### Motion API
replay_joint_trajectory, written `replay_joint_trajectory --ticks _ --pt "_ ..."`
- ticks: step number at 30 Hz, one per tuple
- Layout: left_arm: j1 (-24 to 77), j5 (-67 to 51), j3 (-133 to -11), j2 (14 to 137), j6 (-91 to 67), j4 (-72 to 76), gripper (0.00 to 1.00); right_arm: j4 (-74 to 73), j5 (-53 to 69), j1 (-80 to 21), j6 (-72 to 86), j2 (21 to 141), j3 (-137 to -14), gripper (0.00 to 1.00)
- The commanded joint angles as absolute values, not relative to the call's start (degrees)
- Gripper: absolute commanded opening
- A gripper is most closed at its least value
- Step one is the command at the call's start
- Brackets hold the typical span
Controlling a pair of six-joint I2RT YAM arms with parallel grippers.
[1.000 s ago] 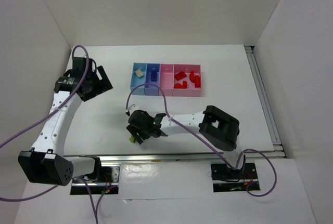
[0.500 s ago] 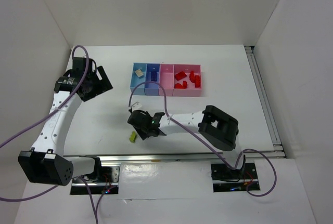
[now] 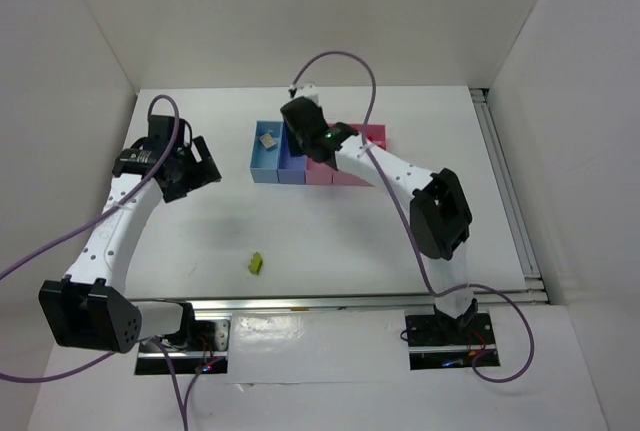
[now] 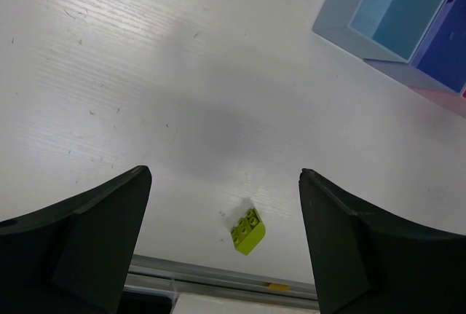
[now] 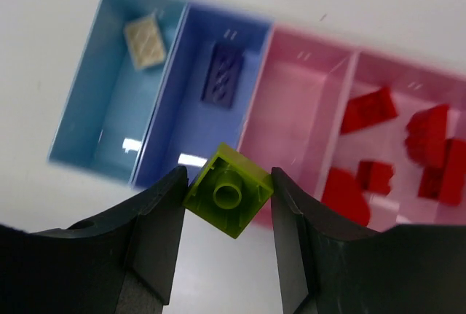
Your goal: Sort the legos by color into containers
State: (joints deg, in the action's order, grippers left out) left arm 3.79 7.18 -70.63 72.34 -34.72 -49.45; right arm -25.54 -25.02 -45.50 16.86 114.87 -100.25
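No legible text, label, brand, number or sign appears in any view. In the right wrist view, small pale marks stand on the floor near the far wall of the light blue rectangular plastic tray, the periwinkle blue rectangular plastic tray, the narrow pink rectangular plastic tray and the wider pink rectangular plastic tray. All four marks are too blurred to read.
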Motion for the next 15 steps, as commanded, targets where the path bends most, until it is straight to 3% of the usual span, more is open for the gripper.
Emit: replay_joint_trajectory --ticks 1,10,12,15 --pt "5.0 6.9 -70.1 72.1 -34.5 -49.2 0.94 -27.2 -26.2 -42.5 14.3 119.1 -107.1 0.38" --pt "5.0 8.0 -70.1 72.1 -34.0 -49.7 0.94 -27.9 -26.5 -38.2 12.3 129.5 -118.7 0.42" --pt "5.0 8.0 -70.1 72.1 -34.0 -49.7 0.94 -27.9 -27.0 -37.7 12.3 130.3 -119.4 0.49" --pt "5.0 8.0 -70.1 72.1 -34.0 -49.7 0.94 -27.2 -28.1 -37.7 12.3 130.3 -119.4 0.51"
